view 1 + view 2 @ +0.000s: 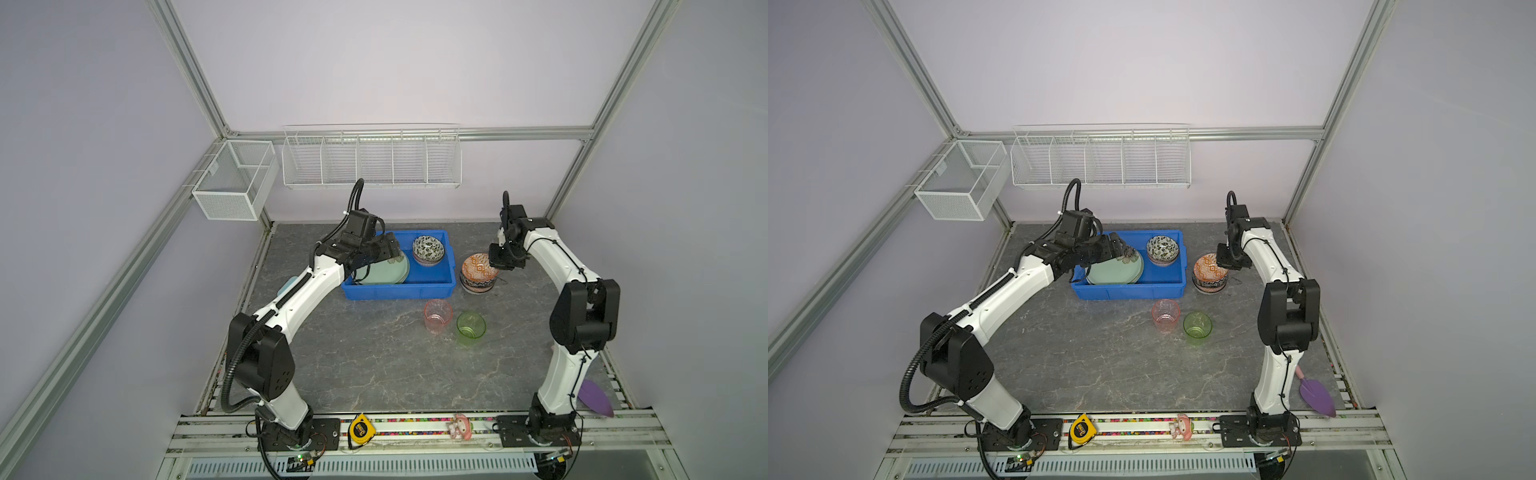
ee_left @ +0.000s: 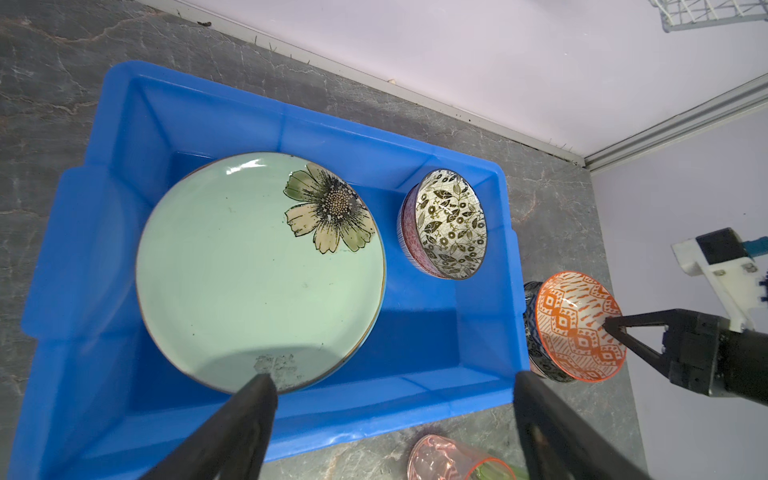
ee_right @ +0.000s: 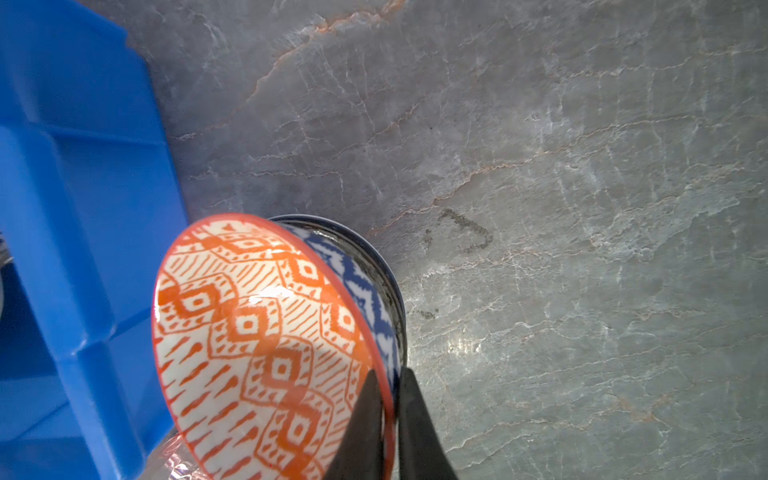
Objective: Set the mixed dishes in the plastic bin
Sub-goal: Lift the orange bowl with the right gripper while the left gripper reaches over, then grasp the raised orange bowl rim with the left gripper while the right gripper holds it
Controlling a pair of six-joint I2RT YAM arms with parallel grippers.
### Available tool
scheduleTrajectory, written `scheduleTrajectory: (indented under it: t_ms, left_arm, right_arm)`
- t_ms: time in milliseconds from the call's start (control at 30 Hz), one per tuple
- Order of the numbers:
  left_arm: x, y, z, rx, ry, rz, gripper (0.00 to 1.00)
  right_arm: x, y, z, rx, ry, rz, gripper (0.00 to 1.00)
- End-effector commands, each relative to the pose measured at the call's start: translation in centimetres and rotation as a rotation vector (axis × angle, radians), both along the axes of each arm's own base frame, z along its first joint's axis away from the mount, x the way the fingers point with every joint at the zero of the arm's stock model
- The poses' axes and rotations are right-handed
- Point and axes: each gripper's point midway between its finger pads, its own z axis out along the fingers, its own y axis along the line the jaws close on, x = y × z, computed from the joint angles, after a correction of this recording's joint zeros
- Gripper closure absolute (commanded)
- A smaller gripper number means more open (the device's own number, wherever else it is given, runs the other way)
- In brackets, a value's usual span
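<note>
The blue plastic bin (image 1: 397, 291) (image 2: 124, 124) holds a pale green flower plate (image 1: 384, 272) (image 2: 257, 270) and a leaf-patterned bowl (image 1: 428, 248) (image 2: 451, 224) stacked on another bowl. My left gripper (image 2: 395, 376) hovers open over the plate. Right of the bin, my right gripper (image 3: 390, 386) (image 1: 496, 266) is shut on the rim of an orange patterned bowl (image 3: 257, 340) (image 1: 478, 269). That bowl is tilted up from a blue patterned bowl (image 3: 365, 282) beneath it. A pink cup (image 1: 437, 316) and a green cup (image 1: 471, 327) stand in front of the bin.
White wire baskets (image 1: 372, 160) (image 1: 235, 178) hang on the back and left walls. A purple scoop (image 1: 1316, 395) lies beside the right arm's base. A yellow tape measure (image 1: 360, 430) and a pink figure (image 1: 459, 426) sit on the front rail.
</note>
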Motion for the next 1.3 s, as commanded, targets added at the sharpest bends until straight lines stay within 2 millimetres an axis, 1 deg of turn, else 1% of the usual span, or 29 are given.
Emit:
scheduleTrajectory:
  t_ms: [0, 100, 200, 367, 533, 733, 800, 867, 1000, 1033, 1100, 1133, 1267]
  left_arm:
    - [-0.5, -0.8, 0.8, -0.032, 0.01, -0.017, 0.1]
    - [-1.1, -1.7, 0.8, -0.033, 0.028, -0.021, 0.08]
    - [-2.0, -3.7, 0.9, -0.036, 0.033, -0.058, 0.06]
    - [-3.0, -8.0, 0.8, -0.078, 0.049, -0.132, 0.05]
    - [-3.7, -12.3, 1.3, -0.115, 0.05, -0.211, 0.05]
    - [-4.0, -15.9, 1.0, -0.104, 0.062, -0.286, 0.05]
    - [-4.1, -16.7, 0.8, -0.088, 0.066, -0.306, 0.06]
    - [-4.1, -17.3, 0.7, -0.079, 0.067, -0.319, 0.07]
    - [-4.0, -17.7, 0.5, -0.078, 0.073, -0.322, 0.09]
    - [-3.9, -17.6, 0.4, -0.076, 0.074, -0.32, 0.1]
    - [-3.9, -17.6, 0.3, -0.074, 0.076, -0.318, 0.11]
    - [-3.9, -17.5, 0.3, -0.071, 0.076, -0.317, 0.12]
    - [-3.9, -17.0, -0.4, -0.037, 0.083, -0.307, 0.15]
  right_arm:
    - [0.4, 0.0, 3.6, 0.012, -0.097, -0.009, 0.89]
    - [0.1, 0.0, 4.5, 0.014, -0.112, -0.008, 0.89]
    - [-0.1, 0.1, 5.1, 0.022, -0.124, -0.007, 0.9]
    - [-0.7, 0.4, 6.3, 0.042, -0.142, 0.002, 0.9]
    - [-1.5, 0.9, 7.3, 0.073, -0.153, 0.025, 0.91]
    - [-2.4, 2.0, 8.9, 0.126, -0.187, 0.051, 0.91]
    - [-2.6, 2.5, 9.3, 0.136, -0.195, 0.06, 0.91]
    - [-2.8, 3.4, 9.8, 0.158, -0.204, 0.075, 0.91]
    - [-2.9, 5.3, 10.5, 0.185, -0.218, 0.107, 0.91]
    - [-2.9, 5.8, 10.6, 0.192, -0.219, 0.114, 0.91]
    - [-2.7, 6.1, 10.8, 0.197, -0.226, 0.116, 0.91]
    - [-3.0, 7.4, 10.9, 0.201, -0.225, 0.144, 0.91]
    - [-3.0, 8.5, 11.3, 0.211, -0.232, 0.166, 0.91]
